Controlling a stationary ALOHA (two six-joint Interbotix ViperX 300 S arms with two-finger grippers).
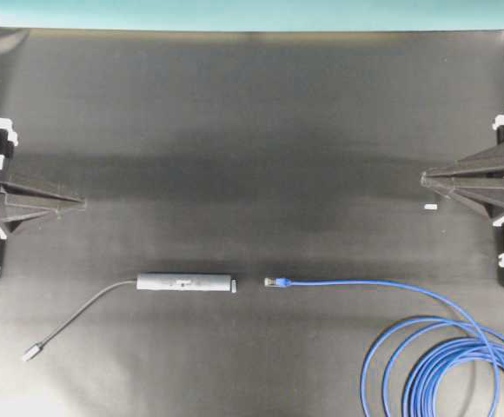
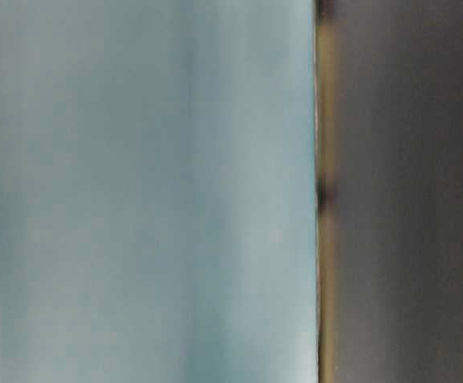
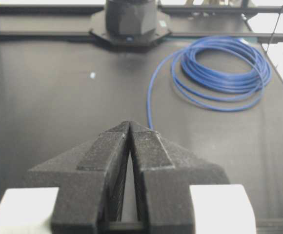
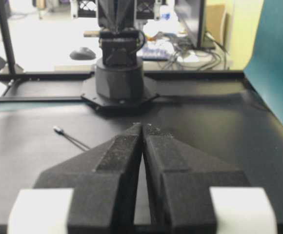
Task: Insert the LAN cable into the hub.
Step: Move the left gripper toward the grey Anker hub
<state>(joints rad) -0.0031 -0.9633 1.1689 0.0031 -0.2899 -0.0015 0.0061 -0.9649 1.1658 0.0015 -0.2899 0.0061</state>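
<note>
Two claws are in view, one at each side of the black surface (image 1: 252, 113). The left claw (image 1: 82, 202) has its two fingers pressed together at the tips and holds nothing. The right claw (image 1: 424, 180) is the same: its fingers meet at the tips and nothing is between them.

There is one hub (image 1: 185, 282) and one LAN cable (image 1: 365, 282). The hub lies flat on the surface, ahead of the left claw and toward the near edge, well apart from it. One thin grey tail (image 1: 91, 304) leaves the hub's end and finishes in one small silver plug (image 1: 31, 352).

The cable's one plug (image 1: 275, 281) lies just beside the open end of the hub, in line with it, with a small gap between them; they do not touch. From the plug, the blue cable runs straight toward the right claw's side and then bends into one bundle of loops (image 3: 224, 73), which lies near the edge of the surface, well apart from the right claw.

One small white scrap (image 1: 429, 207) lies on the surface just beside the right claw.

The table-level view is blurred and shows only teal and dark areas.
</note>
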